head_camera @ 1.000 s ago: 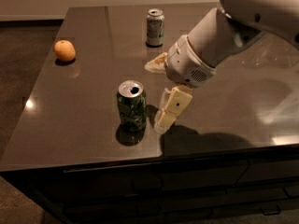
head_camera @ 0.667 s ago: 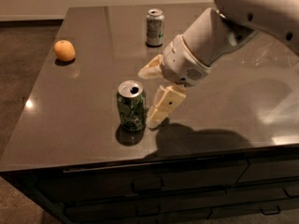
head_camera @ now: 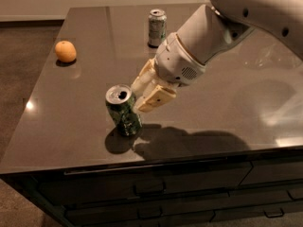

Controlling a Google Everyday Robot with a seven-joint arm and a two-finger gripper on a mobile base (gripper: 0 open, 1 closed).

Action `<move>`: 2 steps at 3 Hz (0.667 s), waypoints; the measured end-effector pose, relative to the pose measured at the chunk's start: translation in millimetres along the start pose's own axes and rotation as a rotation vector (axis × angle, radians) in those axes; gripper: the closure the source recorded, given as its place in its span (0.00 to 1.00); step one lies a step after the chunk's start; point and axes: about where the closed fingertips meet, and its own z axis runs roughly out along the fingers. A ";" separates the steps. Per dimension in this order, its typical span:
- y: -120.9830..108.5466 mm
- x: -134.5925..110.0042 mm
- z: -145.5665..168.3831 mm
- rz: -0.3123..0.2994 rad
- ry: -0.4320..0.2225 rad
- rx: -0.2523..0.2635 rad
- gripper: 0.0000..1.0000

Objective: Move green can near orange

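The dark green patterned drink can (head_camera: pixel 124 111) is seen tilted near the front edge of the dark glossy table (head_camera: pixel 71 103), touched by the cream two-finger gripper (head_camera: pixel 138 98), whose jaws are spread, not clamped. With more sideways pressure it could be toppled and rolled off, well short of the small round orange (head_camera: pixel 66 51) near the far-left corner.

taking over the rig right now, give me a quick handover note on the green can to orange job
Gripper: low over the front of the table, against the right side of the green can; a firm hold is not confirmed.
Green can: near the front edge, tilted, top leaning left.
Orange: back left, well apart from the can.
Pale can: upright at the back.
Done: gripper has reached the can.
Left: secure it, carry it back-left, set it down by the orange.
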 end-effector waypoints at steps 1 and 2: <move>-3.7 -10.1 3.4 -0.010 -0.009 -0.009 0.89; -14.5 -8.3 0.4 0.014 -0.003 0.015 1.00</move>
